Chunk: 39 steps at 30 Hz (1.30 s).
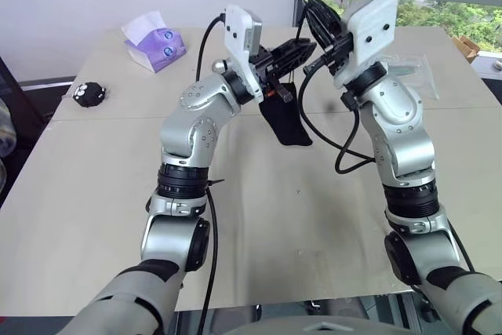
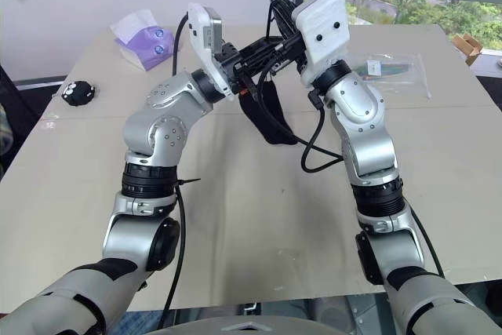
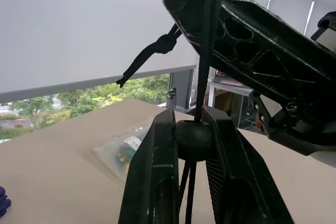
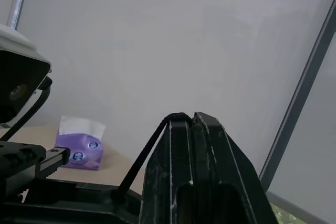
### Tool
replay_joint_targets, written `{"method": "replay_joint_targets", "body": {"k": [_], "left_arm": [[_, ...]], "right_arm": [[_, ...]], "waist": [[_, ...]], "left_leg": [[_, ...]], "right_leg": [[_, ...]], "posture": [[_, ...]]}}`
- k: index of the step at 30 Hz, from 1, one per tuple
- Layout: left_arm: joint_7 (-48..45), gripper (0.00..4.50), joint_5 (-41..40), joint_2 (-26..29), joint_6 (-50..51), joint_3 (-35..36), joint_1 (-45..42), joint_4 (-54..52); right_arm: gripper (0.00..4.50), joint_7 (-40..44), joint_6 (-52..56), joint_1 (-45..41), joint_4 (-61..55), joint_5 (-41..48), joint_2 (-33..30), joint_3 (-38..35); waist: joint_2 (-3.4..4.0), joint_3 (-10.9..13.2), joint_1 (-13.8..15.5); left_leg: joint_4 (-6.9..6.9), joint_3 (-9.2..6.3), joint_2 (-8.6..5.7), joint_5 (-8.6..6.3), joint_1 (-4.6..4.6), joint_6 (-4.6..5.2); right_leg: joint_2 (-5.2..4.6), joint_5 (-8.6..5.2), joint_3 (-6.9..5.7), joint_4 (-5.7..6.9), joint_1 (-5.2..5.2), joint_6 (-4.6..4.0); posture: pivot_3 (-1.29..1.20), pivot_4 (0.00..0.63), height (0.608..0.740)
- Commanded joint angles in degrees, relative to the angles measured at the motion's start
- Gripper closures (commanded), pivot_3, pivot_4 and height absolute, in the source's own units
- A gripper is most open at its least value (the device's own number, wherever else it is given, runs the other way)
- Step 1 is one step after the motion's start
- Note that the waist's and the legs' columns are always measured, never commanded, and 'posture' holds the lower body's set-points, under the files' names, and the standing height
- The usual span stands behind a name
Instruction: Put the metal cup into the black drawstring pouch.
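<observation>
Black fabric: the black drawstring pouch (image 1: pixel 286 119) hangs above the table (image 1: pixel 314 217) between the two raised arms, its lower end near the tabletop; whether it touches cannot be told.
Cord: the thin black cord (image 3: pixel 202 56) runs taut from one gripper to the other, which judges as drawing the pouch mouth closed.
Left gripper (image 3: pixel 193 145): its two fingers are clamped on the round toggle (image 3: pixel 193 139), holding it in place while the cord slides through.
Right gripper (image 4: pixel 193 121): fingers pressed together, pinching the cord that emerges at their tips.
Metal cup: not seen on the table; judged to sit inside the hanging pouch, though the fabric hides its contents.
Surface: pale beige table, two tops joined by a seam.
Other objects: purple tissue pack (image 1: pixel 154 43), small black fuzzy toy (image 1: pixel 89 93), clear plastic bag (image 2: pixel 392 68).
Room: white wall, grey roller blind, window with green trees.
</observation>
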Motion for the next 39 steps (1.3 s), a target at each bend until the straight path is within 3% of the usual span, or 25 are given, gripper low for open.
{"method": "replay_joint_targets", "body": {"k": [1,5,10,14,15,19,20,21,33,36,39], "left_arm": [[-0.71,4.35,3.44,1.77,-2.6,-2.34,-0.13,-0.6],[-0.29,4.35,9.25,4.0,-5.08,-5.49,0.48,2.11],[-1.05,4.35,14.96,6.55,-8.25,-8.36,1.67,7.2],[-5.29,4.35,10.81,6.95,-3.92,-7.28,2.32,7.26],[-5.69,3.3,10.29,6.97,-3.52,-7.08,2.21,6.7],[-5.58,1.76,7.54,6.34,-3.5,-4.12,2.06,4.4],[-6.16,1.15,6.62,6.6,-2.59,-3.6,2.27,3.61],[-6.88,0.99,5.69,7.22,-1.24,-3.21,2.65,2.66],[-16.38,0.99,-1.72,21.43,10.91,-0.14,11.81,-5.41],[-16.35,0.85,-1.25,24.53,11.16,0.36,17.59,-8.64],[-13.9,0.85,-1.41,24.9,11.2,1.89,22.27,-10.33]], "right_arm": [[4.5,-1.81,-1.87,-3.04,-2.88,-0.56,-0.04,-1.65],[4.5,-6.86,-6.92,-5.46,-2.0,-4.37,-1.08,-4.3],[4.5,-13.86,-15.76,-7.59,-1.34,-14.61,-7.33,-6.85],[4.5,-14.02,-14.63,-7.03,-1.92,-13.6,-7.87,-7.79],[4.5,-12.77,-13.05,-6.47,-2.25,-11.38,-6.98,-7.58],[4.5,-9.37,-7.24,-3.87,-4.84,-5.55,-3.96,-5.94],[4.5,-8.75,-6.22,-3.4,-5.46,-4.88,-3.59,-5.56],[4.5,-7.83,-4.98,-2.78,-6.01,-4.01,-3.29,-5.0],[4.5,1.13,6.8,7.23,-11.08,1.66,-2.56,2.0],[3.61,4.67,11.08,12.07,-12.65,3.66,-5.07,2.42],[2.19,7.84,12.64,16.62,-14.36,6.14,-7.87,1.36]], "waist": [[0.0,0.0,0.0],[0.01,0.0,0.02],[0.01,0.01,0.04],[0.01,0.01,-0.02],[0.01,0.01,-0.07],[0.01,0.01,-0.12],[0.01,0.01,-0.12],[0.01,0.01,-0.11],[0.03,0.02,0.0],[0.02,0.01,0.0],[0.02,0.02,0.12]], "left_leg": [[0.0,0.0,0.0,0.0,0.0,0.0],[0.0,0.03,-0.01,0.01,0.01,-0.01],[-0.01,0.12,-0.01,0.04,-0.01,-0.07],[-0.03,0.17,0.0,0.05,-0.02,-0.09],[-0.03,0.17,0.01,0.05,-0.02,-0.09],[-0.02,0.11,0.07,0.0,0.0,0.0],[-0.02,0.1,0.08,0.0,-0.01,0.0],[-0.02,0.09,0.08,0.0,-0.01,0.0],[0.0,0.01,0.11,-0.01,0.01,0.03],[-0.01,0.01,0.13,-0.02,0.02,0.03],[-0.01,0.04,0.15,-0.02,0.0,0.03]], "right_leg": [[0.0,0.0,0.0,0.0,0.0,0.0],[0.01,0.0,0.0,0.01,-0.01,0.0],[0.0,0.0,0.01,-0.04,-0.01,0.0],[0.01,-0.01,0.01,-0.03,-0.04,0.0],[0.02,-0.01,0.0,-0.02,-0.04,0.0],[0.05,0.0,0.01,0.03,-0.05,0.0],[0.05,0.0,-0.01,0.03,-0.05,0.0],[0.05,0.0,-0.01,0.03,-0.04,0.0],[0.03,-0.01,0.01,0.05,-0.06,-0.01],[-0.02,-0.01,0.02,-0.01,0.0,-0.01],[-0.07,-0.02,0.03,-0.04,0.0,-0.01]], "posture": [[0.0,0.15,0.74],[0.0,0.15,0.74],[0.0,0.15,0.74],[0.0,0.15,0.74],[0.0,0.15,0.74],[0.0,0.15,0.74],[0.0,0.15,0.74],[0.0,0.15,0.74],[0.0,0.15,0.74],[0.0,0.15,0.74],[0.0,0.15,0.74]]}}
